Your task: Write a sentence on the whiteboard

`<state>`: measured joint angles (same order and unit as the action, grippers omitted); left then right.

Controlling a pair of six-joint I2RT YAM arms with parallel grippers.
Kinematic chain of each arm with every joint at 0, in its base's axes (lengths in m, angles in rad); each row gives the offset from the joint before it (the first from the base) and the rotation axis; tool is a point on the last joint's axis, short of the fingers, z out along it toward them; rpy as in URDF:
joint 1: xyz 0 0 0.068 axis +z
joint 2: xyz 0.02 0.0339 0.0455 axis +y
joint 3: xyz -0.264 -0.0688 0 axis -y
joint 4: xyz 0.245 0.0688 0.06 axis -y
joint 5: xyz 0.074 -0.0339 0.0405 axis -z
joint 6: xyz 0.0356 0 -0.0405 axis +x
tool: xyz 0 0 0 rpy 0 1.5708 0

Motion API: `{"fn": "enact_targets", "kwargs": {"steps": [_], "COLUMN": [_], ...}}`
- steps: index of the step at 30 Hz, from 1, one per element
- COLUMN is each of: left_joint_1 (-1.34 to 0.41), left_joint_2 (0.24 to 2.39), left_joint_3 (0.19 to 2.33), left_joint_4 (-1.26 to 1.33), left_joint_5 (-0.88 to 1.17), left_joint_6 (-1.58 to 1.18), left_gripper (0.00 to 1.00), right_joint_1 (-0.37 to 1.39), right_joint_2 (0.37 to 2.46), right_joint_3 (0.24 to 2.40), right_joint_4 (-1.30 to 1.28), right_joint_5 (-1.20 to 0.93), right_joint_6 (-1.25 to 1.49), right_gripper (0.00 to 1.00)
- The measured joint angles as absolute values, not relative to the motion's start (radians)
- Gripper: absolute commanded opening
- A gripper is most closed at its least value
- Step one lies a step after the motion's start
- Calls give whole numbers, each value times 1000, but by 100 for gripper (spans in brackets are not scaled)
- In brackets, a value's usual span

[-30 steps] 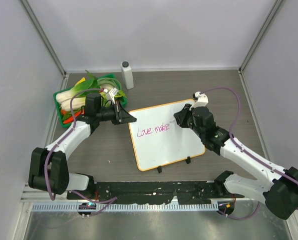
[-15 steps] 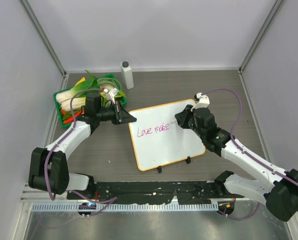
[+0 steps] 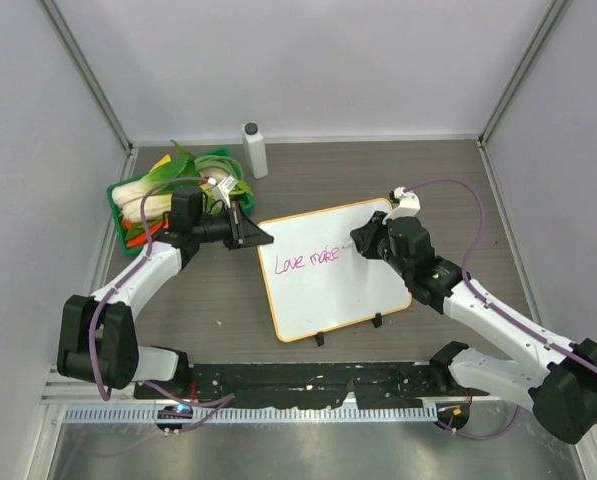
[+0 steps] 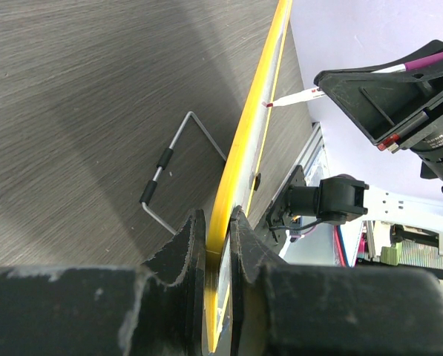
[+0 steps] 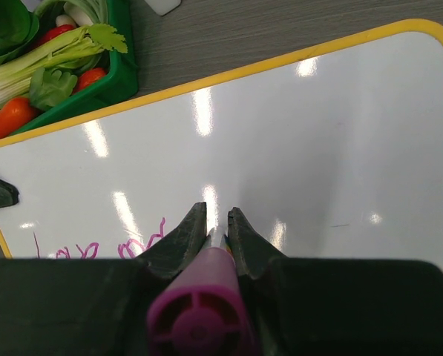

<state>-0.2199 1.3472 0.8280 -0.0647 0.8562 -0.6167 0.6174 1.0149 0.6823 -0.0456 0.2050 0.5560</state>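
Note:
The whiteboard (image 3: 338, 290), orange-framed, lies tilted at mid-table. The sentence (image 3: 308, 260) in magenta cursive reads "Love make". My left gripper (image 3: 264, 238) is shut on the board's upper-left edge. In the left wrist view its jaws (image 4: 217, 231) pinch the yellow frame (image 4: 252, 122). My right gripper (image 3: 359, 244) is shut on a magenta marker, its tip at the board just right of the writing. In the right wrist view the marker (image 5: 199, 311) sits between the jaws (image 5: 217, 222) above the whiteboard (image 5: 317, 133), with the sentence (image 5: 87, 248) at the lower left.
A green tray (image 3: 114, 192) of vegetables stands at the back left, just behind my left gripper. A white bottle (image 3: 255, 150) stands near the back wall. A wire foot (image 4: 173, 159) props the board's underside. Enclosure walls close in on three sides.
My right gripper has crept very slightly to the right with the marker. The writing looks the same, and the left arm has held still.

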Motion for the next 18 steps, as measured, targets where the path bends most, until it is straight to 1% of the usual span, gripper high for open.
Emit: {"fn": "enact_targets", "kwargs": {"steps": [18], "left_joint_1": [-220], "left_joint_2": [1347], "left_joint_3": [828], "left_joint_4": [-65], "left_joint_5": [857], "left_joint_6": [-617], "left_gripper": [0], "right_joint_1": [613], "right_joint_2": [991], "right_joint_3": [652], "right_joint_4": [-41], "right_joint_5": [147], "right_joint_6": [557], "right_gripper": [2]}}
